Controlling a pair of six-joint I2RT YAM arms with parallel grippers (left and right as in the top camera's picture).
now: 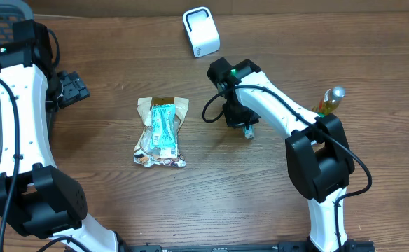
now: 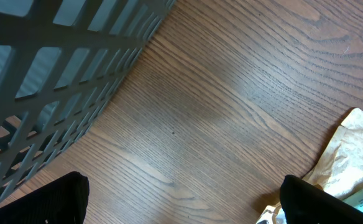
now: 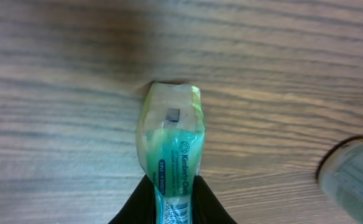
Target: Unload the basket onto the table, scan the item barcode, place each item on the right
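Observation:
My right gripper (image 3: pixel 176 198) is shut on a small green tissue packet (image 3: pixel 171 134), pinching its lower end where a barcode shows between the fingers. In the overhead view this gripper (image 1: pixel 244 126) holds the packet (image 1: pixel 248 132) low over the table, right of centre. A white box-shaped device (image 1: pixel 201 31) stands at the back of the table. My left gripper (image 1: pixel 70 87) stands open at the far left, with only bare wood between its fingers (image 2: pixel 327 200).
A brown snack bag (image 1: pixel 161 133) with a teal packet on it lies at mid-table; its corner (image 2: pixel 355 155) shows near my left gripper. A grey basket (image 2: pixel 51 74) stands far left. A small bottle (image 1: pixel 330 100) stands to the right, blurred at the edge (image 3: pixel 350 177).

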